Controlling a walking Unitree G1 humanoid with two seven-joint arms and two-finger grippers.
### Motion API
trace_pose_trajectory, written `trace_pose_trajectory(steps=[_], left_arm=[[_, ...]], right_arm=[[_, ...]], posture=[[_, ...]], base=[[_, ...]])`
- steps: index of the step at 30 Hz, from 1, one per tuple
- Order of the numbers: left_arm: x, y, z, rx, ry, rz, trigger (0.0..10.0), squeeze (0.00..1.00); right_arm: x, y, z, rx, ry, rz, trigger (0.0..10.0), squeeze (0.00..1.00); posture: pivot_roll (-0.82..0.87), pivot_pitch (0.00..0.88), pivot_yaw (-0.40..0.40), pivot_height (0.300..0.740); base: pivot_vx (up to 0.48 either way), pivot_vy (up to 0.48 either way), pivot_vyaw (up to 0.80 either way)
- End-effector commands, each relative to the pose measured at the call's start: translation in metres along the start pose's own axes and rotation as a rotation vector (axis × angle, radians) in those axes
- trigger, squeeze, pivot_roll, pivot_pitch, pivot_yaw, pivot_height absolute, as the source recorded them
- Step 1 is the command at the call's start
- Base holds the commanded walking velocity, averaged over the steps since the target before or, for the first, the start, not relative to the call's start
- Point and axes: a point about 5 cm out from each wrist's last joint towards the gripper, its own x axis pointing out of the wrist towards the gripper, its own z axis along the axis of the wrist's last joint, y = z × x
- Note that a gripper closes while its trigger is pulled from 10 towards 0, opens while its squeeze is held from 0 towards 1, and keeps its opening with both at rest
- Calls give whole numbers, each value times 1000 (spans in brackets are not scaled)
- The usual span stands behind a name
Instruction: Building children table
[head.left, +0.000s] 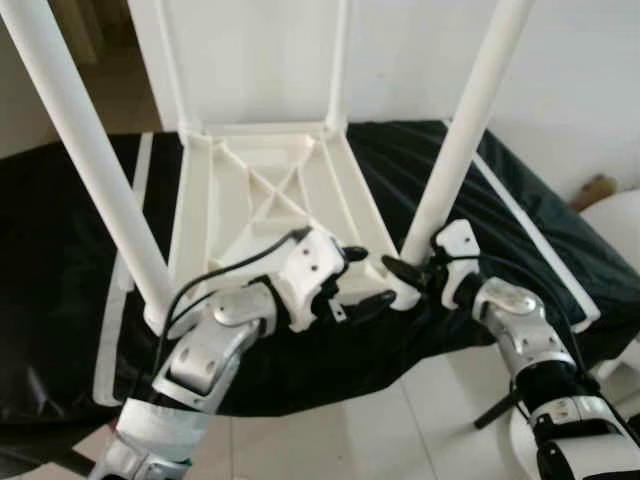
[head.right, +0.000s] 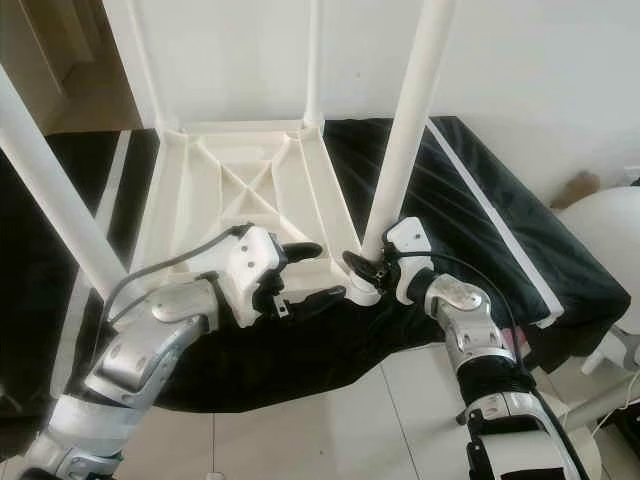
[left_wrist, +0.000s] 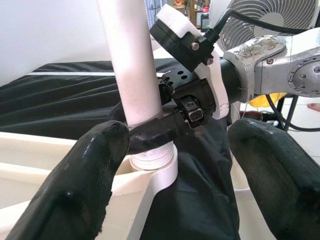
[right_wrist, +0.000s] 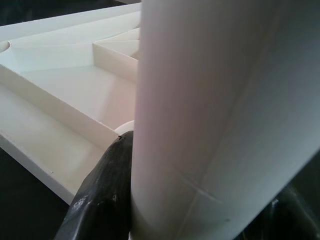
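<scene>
Both silver arms reach forward from below my view onto the upturned white plastic tabletop (head.left: 262, 190), which lies ribbed underside up on a black sheet (head.left: 60, 260) with four white tubular legs standing in its corners. My right gripper (head.right: 362, 268) has its black fingers (right_wrist: 102, 192) clenched around the base of the near right white leg (head.left: 462, 135), just above the round corner socket (left_wrist: 152, 160); the wrist camera confirms a finger pressed against the tube. My left gripper (head.left: 362, 277) sits beside that same corner, jaws released and spread, one finger (left_wrist: 75, 185) near the socket wall and the other (left_wrist: 277, 170) out over the sheet, holding nothing.

I judge the step is seating this leg firmly. To do it well, I would keep the tube upright, twist or press straight down along its axis, and steady the tabletop corner with the free gripper so the frame does not slide on the slick sheet.
</scene>
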Motion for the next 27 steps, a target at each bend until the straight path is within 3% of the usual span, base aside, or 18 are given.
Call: trace_pose_trajectory(steps=[1, 2, 3, 13, 17, 23, 27], left_arm=[[-2, 2, -4, 1, 22, 4, 10000, 0], [-2, 2, -4, 0, 24, 6, 10000, 0], [-2, 2, -4, -3, 23, 8, 10000, 0], [-2, 0, -6, -20, 16, 11, 10000, 0], [-1, -2, -6, -22, 14, 7, 10000, 0], [-2, 1, -5, -18, 12, 15, 10000, 0], [-2, 1, -5, -19, 12, 16, 10000, 0]], right_arm=[[-4, 5, -22, 0, 116, -9, 1529, 0], [-4, 5, -23, 2, 121, -30, 7490, 0], [-4, 5, -24, 6, 130, -69, 10000, 0], [0, 9, -18, 61, 92, -281, 10000, 0], [4, 19, -20, 123, 95, -405, 10000, 0], [4, 36, -21, 212, 98, -791, 10000, 0], [7, 43, -19, 239, 95, -815, 10000, 0]], posture=[[51, 0, -22, 740], [51, 0, -22, 740], [51, 0, -23, 740], [46, 0, -24, 740], [46, 0, -24, 740], [42, 0, -47, 740], [49, 0, -56, 740]], base=[[0, 0, 0], [0, 0, 0], [0, 0, 0], [0, 0, 0], [0, 0, 0], [0, 0, 0], [0, 0, 0]])
